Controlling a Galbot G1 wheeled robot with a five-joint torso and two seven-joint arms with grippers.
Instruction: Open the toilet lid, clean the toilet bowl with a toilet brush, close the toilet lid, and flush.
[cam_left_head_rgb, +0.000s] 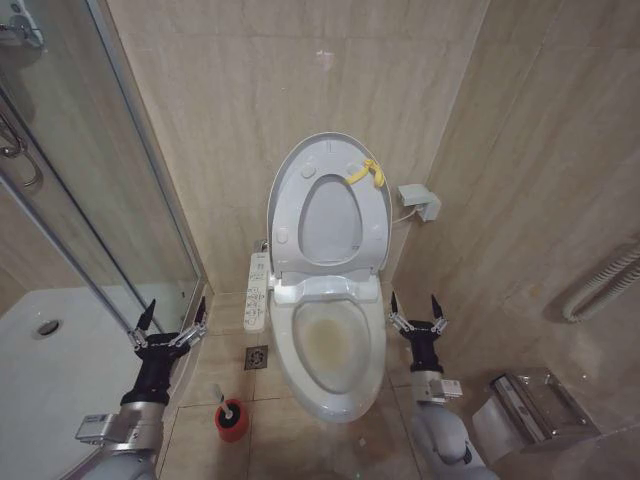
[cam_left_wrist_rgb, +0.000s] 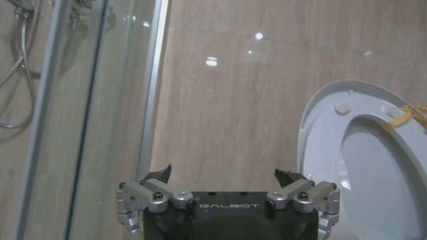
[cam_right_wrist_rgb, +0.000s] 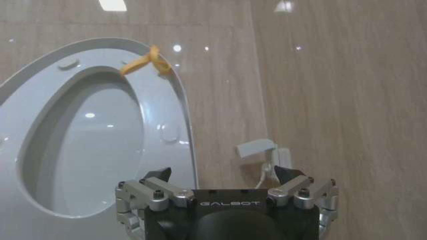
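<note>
The toilet lid (cam_left_head_rgb: 330, 220) stands raised against the back wall, with the seat ring (cam_left_head_rgb: 288, 200) up in front of it and a yellow tie (cam_left_head_rgb: 366, 174) at the rim. Below, the toilet bowl (cam_left_head_rgb: 335, 345) lies exposed, with yellowish staining inside. The toilet brush (cam_left_head_rgb: 229, 409) stands in a red holder on the floor, left of the bowl. My left gripper (cam_left_head_rgb: 170, 322) hovers open above the brush, left of the bowl. To the right of the bowl my right gripper (cam_left_head_rgb: 418, 310) is open too. The wrist views show each gripper (cam_left_wrist_rgb: 223, 175) (cam_right_wrist_rgb: 223, 172) empty, facing the raised lid (cam_left_wrist_rgb: 373, 165) (cam_right_wrist_rgb: 87, 140).
A glass shower screen (cam_left_head_rgb: 110, 200) and white shower tray (cam_left_head_rgb: 60, 370) close off the left. A seat control panel (cam_left_head_rgb: 257, 290) juts from the bowl's left side above a floor drain (cam_left_head_rgb: 256, 357). A wall socket (cam_left_head_rgb: 420, 202) and a metal paper holder (cam_left_head_rgb: 530, 405) are on the right.
</note>
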